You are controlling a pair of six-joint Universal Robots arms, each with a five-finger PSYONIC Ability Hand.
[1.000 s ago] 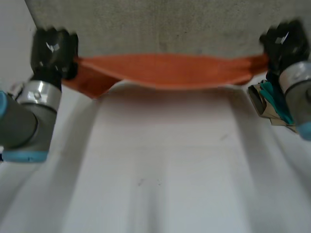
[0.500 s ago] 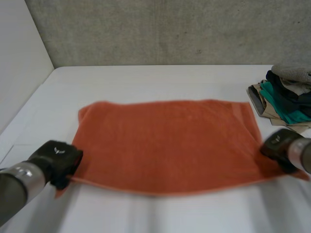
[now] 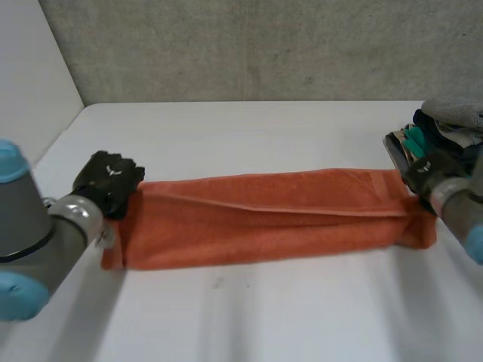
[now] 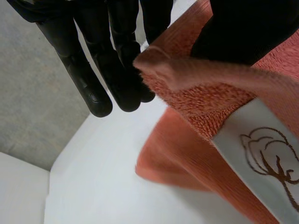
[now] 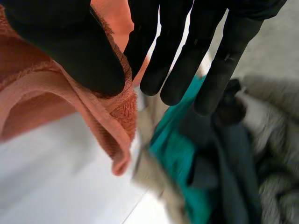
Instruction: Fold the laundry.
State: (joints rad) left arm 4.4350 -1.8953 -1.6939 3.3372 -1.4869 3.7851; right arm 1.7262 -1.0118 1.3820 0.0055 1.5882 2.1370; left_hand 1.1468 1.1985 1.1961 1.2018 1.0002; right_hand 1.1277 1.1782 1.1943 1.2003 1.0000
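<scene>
Orange terry towel point(image 3: 264, 219), folded into a long band, lies across the middle of the white table point(image 3: 249, 317), parallel to its far edge.

Head view: the left hand point(image 3: 109, 181) sits on the band's end nearest the table's left edge. The right hand point(image 3: 424, 170) sits on the opposite end, by the right edge. A pile of mixed grey, teal and dark clothes point(image 3: 445, 143) rests at the right edge, just beyond the right hand. A grey concrete wall point(image 3: 249, 45) stands behind the far edge.

Left wrist view: the left hand point(image 4: 98, 70) pinches a towel point(image 4: 210, 107) corner between straight fingers and thumb. The corner is raised off the table. A white sewn-in label with a brown plant drawing point(image 4: 261, 154) shows on the cloth below the thumb.

Right wrist view: the right hand point(image 5: 187, 51) likewise clamps the towel's point(image 5: 56, 98) edge under its thumb point(image 5: 60, 42) against straight fingers. One corner droops clear of the table. The clothes pile point(image 5: 219, 158) lies past the fingertips.
</scene>
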